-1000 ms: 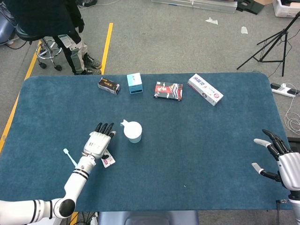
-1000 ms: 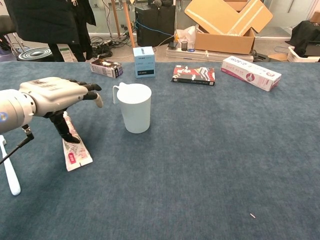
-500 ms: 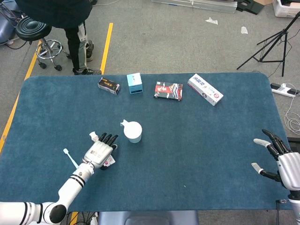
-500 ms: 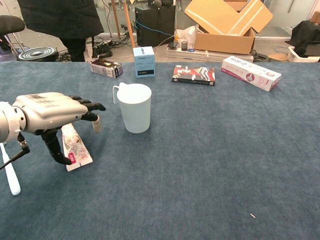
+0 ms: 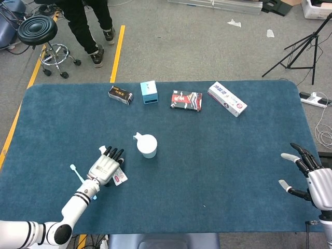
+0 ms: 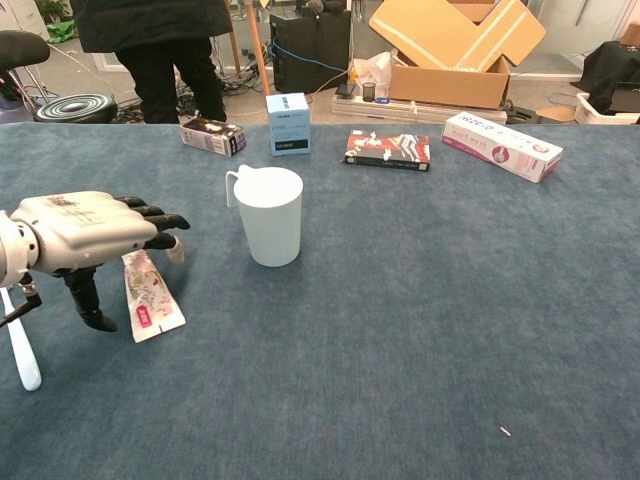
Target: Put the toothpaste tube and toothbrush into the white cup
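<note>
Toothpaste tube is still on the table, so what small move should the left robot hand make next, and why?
Probably lower the left robot hand onto the toothpaste tube and grip it: the tube lies flat beside the white cup, and the hand hovers open above it.

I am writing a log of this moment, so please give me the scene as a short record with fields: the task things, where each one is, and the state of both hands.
cup: white cup upright on the blue table, nothing visible inside
toothpaste: toothpaste tube flat on the table, left of the cup, not held
toothbrush: toothbrush flat on the table, left of the tube
left hand: left hand over the tube, fingers extended, holding nothing
right hand: right hand at the table's far right, fingers apart, holding nothing
task state: neither item is in the cup
</note>
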Robot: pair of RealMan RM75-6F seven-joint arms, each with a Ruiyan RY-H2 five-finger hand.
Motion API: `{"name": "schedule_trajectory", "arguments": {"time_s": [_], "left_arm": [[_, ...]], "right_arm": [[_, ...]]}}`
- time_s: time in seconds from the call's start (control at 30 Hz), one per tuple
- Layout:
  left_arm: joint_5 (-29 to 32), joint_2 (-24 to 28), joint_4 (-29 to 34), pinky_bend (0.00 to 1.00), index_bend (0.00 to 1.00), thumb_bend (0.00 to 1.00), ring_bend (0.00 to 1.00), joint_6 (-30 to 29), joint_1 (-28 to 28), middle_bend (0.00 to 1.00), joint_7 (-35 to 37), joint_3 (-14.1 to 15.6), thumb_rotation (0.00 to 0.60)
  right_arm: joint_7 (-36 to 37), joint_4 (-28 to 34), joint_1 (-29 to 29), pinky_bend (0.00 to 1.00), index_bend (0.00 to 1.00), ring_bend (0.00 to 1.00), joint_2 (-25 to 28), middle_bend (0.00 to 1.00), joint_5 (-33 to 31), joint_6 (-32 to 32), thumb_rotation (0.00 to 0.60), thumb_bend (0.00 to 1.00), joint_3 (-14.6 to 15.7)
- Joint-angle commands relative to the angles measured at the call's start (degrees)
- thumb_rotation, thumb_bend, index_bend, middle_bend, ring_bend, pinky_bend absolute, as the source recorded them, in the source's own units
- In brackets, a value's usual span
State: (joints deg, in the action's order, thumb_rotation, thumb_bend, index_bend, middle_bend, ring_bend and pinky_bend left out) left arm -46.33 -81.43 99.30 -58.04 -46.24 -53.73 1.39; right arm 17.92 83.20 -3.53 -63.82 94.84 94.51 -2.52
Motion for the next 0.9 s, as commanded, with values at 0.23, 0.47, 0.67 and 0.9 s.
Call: {"name": "schedule_trajectory", "arguments": {"time_s": [0.23,0.47,0.67,0.9], "left_arm": [[1.0,1.69,1.68,0.0,0.26,0.0,0.0,-1.06,-0.03,0.0,-0.72,1.94,0.6],[1.45,2.65,1.5,0.0,0.29,0.0,0.0,-1.16,0.18,0.0,0.08,2.96,0.6],[0.88,4.21,1.36,0.0,0.3,0.0,0.0,-2.11,0.93,0.0,0.37,4.38,0.6],[1.05,5.48,0.2,0.0,0.31,0.0,0.0,-3.21,2.1,0.0,0.98,5.32,0.6]], "right_arm": [[-0.29,0.08,0.02,0.51,0.3,0.16,-0.07,0.13,0.15,0.07,0.6,0.12,0.07],[-0.29,0.11,0.02,0.51,0.3,0.16,-0.07,0.13,0.12,0.08,0.6,0.12,0.05],[-0.29,0.08,0.04,0.51,0.3,0.16,-0.06,0.13,0.11,0.1,0.6,0.12,0.06],[-0.68,0.18,0.01,0.51,0.3,0.16,-0.17,0.13,0.31,0.03,0.6,0.12,0.18]]}}
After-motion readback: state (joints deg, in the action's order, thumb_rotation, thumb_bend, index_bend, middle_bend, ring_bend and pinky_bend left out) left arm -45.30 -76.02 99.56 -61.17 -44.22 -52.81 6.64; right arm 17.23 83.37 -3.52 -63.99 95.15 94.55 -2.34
